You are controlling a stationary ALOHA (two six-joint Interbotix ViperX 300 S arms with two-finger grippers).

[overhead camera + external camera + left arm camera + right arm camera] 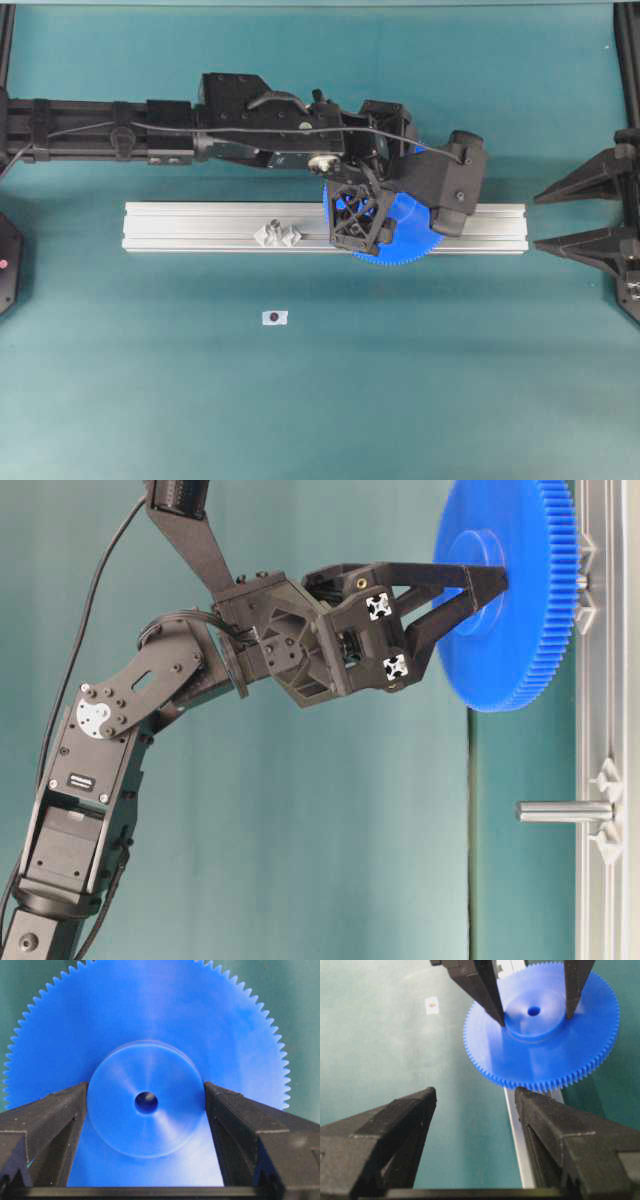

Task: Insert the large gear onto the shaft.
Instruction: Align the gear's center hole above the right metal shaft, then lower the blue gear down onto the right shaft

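Gear (150, 1020) was held above the rail (200, 215) toward its right end, seemingly not yet seated on its shaft, left end effector (146, 1110) closed on the hub, holding it; lowering it onto the shaft looked next.

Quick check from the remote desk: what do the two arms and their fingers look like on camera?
Both are matte black. The left arm is a chain of boxy segments with a thin black cable running along it, white labels and a round silvery plate near a joint. Its gripper has an open lattice frame with small white cross-shaped marks. The right gripper has broad, wedge-shaped black fingers.
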